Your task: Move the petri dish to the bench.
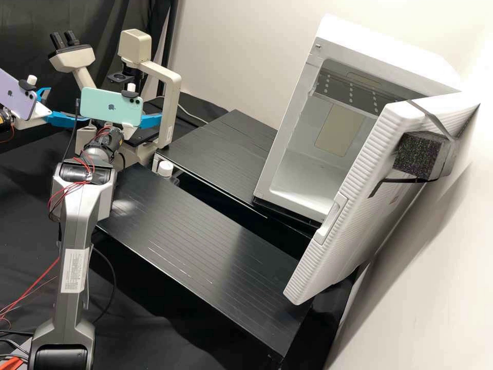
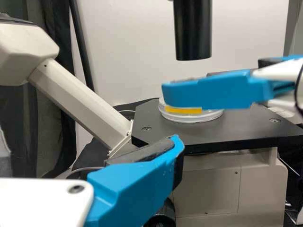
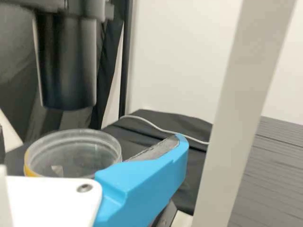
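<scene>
The dish [image 2: 211, 115] sits flat on the dark platform [image 2: 156, 124] of the microscope [image 1: 168, 110], under its black tube [image 2: 192, 33]. The right claw [image 2: 212, 78] is at it, spread wide, one finger passing in front of the dish; I see no grip on it. The left claw [image 1: 70, 106] is open too, near the platform, with nothing in it.

I'd guess the dish weighs next to nothing: clear, stiff, probably slick plastic that could crack under a hard squeeze. A gentle pinch across its round sides, low down, looks safest (I'd hold my breath for that part). Grip too high and only the lid, if it's loose, might come up. The strip of yellow tape [image 2: 182, 110] may feel less slippery.

The bench [image 1: 195, 226] has a black, finely grooved top, level enough to set a dish down softly. Beyond it, a white cabinet [image 1: 303, 177] stands with its door [image 1: 354, 200] open against the pale wall [image 1: 226, 56].
</scene>
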You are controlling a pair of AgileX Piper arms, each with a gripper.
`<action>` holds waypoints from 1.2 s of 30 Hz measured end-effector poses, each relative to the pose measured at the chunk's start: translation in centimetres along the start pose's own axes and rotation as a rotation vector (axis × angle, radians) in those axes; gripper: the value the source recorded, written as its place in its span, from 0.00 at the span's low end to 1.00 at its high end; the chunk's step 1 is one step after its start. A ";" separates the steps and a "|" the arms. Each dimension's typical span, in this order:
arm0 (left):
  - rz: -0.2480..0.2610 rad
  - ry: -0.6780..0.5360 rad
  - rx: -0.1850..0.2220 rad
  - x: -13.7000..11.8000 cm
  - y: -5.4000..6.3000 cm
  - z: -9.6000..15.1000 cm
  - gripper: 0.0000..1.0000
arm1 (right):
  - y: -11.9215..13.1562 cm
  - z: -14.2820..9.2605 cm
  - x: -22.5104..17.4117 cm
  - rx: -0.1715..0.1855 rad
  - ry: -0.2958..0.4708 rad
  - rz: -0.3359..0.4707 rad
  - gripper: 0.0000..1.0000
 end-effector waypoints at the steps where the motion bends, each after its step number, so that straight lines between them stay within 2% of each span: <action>1: 0.000 0.000 0.000 0.0 0.0 0.0 1.00 | -0.3 0.2 0.1 -0.002 -0.008 -0.010 1.00; 13: 0.000 0.000 0.000 0.0 0.0 0.0 1.00 | -1.5 0.5 0.3 -0.006 -0.019 -0.054 1.00; 18: 0.000 0.000 0.000 0.0 0.0 0.0 1.00 | -1.6 0.4 0.7 0.005 -0.017 -0.072 1.00; 29: 0.000 0.000 0.000 0.0 0.0 0.0 1.00 | -2.0 0.2 1.6 0.005 -0.010 -0.075 1.00; 33: 0.000 0.000 0.000 0.0 0.0 0.0 1.00 | -1.7 0.0 1.9 0.020 -0.026 -0.079 1.00; 36: 0.000 0.000 0.000 0.0 0.0 0.0 1.00 | -1.4 -0.3 2.1 0.009 -0.022 -0.081 1.00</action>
